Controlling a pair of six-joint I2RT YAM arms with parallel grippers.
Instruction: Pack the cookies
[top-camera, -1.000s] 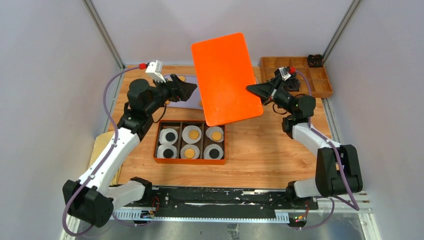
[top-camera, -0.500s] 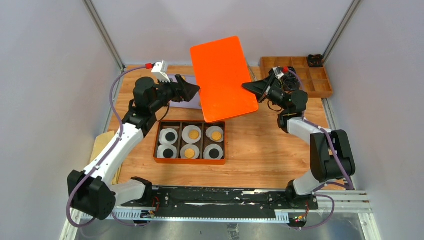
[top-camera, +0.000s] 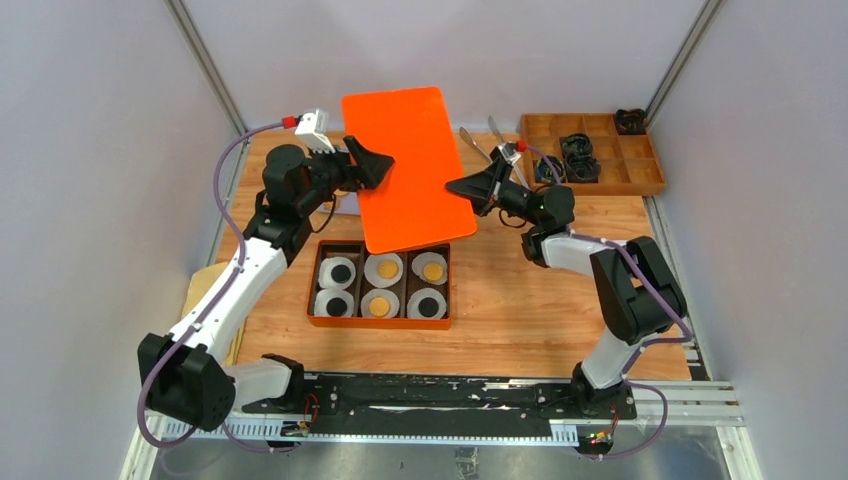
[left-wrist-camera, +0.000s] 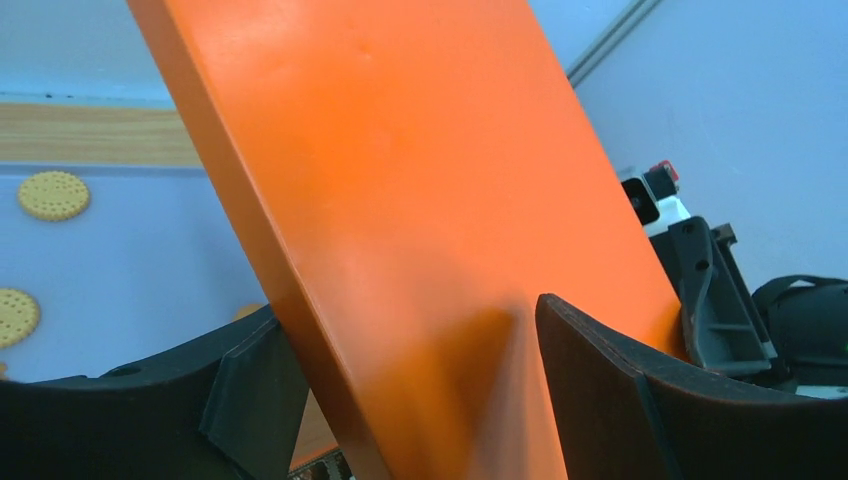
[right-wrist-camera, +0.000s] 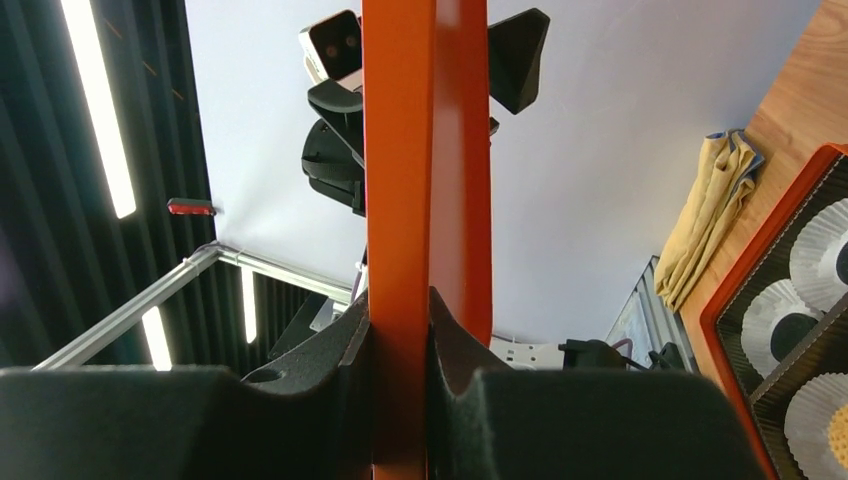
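Left gripper (top-camera: 378, 165): jaws spread wide, straddling the left edge of the flat orange rectangular plastic lid (top-camera: 410, 165); can't tell if either finger touches it. Lid is up off the wooden worktop (top-camera: 520, 300), tilted, over the far side of the orange three-compartment box (top-camera: 380, 323). Small round cookies (top-camera: 387, 268) sit in white fluted paper liners (top-camera: 373, 262), two per compartment: three golden, three black. At least four more golden ones lie loose on the lilac mat (left-wrist-camera: 120, 270) behind the lid. Right gripper (top-camera: 462, 187): pinched narrow on the lid's right edge, holding it. Wooden divider tray (top-camera: 640, 185) far right.
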